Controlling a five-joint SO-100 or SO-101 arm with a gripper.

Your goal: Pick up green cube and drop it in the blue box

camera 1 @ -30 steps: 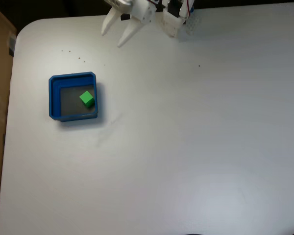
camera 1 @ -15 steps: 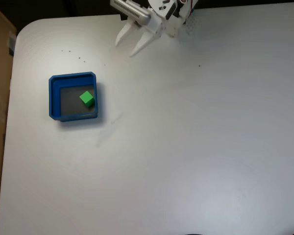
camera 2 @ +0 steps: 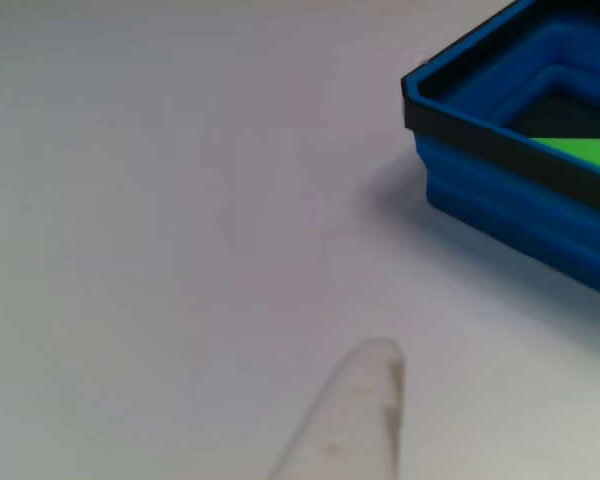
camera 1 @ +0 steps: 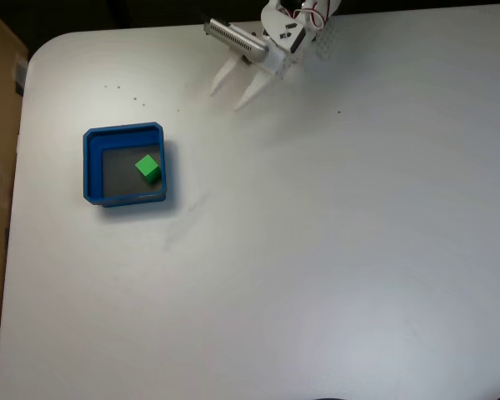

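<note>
Fixed view: the small bright green solid cube [camera 1: 148, 168] lies on the grey floor inside the shallow square blue plastic box [camera 1: 89, 163], toward its right wall, on the white counter [camera 1: 317, 250]. The white two-finger claw [camera 1: 233, 92] hangs near the counter's top edge, fingers partly open and empty, well apart from the box. Other view: one pale fingertip [camera 2: 365, 400] over bare counter, box at upper right.

blue box [camera 2: 500, 190] cut off at right edge, green cube [camera 2: 577, 151] mostly hidden
</note>
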